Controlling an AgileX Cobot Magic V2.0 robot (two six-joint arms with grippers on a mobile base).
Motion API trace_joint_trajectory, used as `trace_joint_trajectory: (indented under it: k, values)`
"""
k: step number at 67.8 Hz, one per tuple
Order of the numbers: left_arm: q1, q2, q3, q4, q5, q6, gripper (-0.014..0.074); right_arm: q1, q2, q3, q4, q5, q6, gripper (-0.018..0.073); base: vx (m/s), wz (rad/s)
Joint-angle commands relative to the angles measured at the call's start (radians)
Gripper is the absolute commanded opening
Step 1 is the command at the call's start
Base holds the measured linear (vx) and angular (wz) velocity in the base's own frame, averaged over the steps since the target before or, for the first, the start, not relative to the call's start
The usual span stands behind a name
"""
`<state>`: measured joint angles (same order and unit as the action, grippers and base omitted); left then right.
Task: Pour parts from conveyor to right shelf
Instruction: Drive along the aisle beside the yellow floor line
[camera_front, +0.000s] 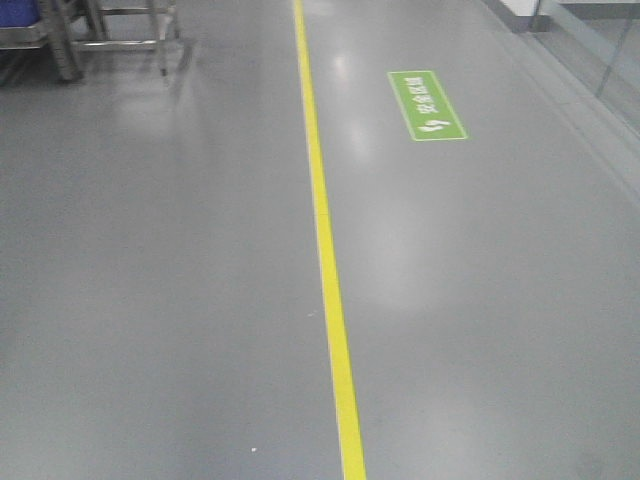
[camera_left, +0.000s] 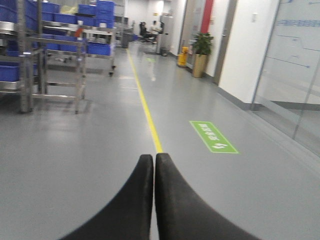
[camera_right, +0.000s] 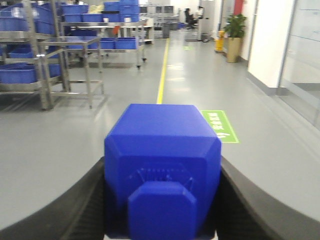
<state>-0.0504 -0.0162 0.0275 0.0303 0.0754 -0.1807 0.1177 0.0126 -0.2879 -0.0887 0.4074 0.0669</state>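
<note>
Transit seems the step in hand: the right gripper (camera_right: 162, 167) is clamped on the blue part (camera_right: 162, 145), carried above bare grey floor (camera_front: 150, 300), while the left gripper (camera_left: 153, 167) has its fingers pressed together on nothing. No conveyor shows. Well off, left of the yellow line (camera_front: 325, 250), stand steel racks (camera_right: 70, 60) with blue bins (camera_right: 17, 75). Next, I'd judge, the robot must reach the proper shelf and tip the part into a bin.

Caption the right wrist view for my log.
Right gripper holding a blue part; yellow floor line ahead, steel racks with blue bins left.
</note>
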Motion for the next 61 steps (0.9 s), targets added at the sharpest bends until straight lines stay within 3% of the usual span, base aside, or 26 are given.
trace_joint_trajectory:
  k: [1,35,61]
  values:
    - [-0.003,-0.007,0.022,-0.009,-0.075,-0.004,-0.0006,-0.006,0.014,-0.025,-0.006,-0.082,-0.007,-0.0004,0.06,-0.44]
    - [-0.003,-0.007,0.022,-0.009,-0.075,-0.004,-0.0006,-0.006,0.014,-0.025,-0.006,-0.082,-0.007,-0.0004,0.16,-0.27]
    - [-0.003,-0.007,0.022,-0.009,-0.075,-0.004,-0.0006,-0.006,0.014,-0.025,-0.006,-0.081,-0.007,-0.0004,0.38,0.09]
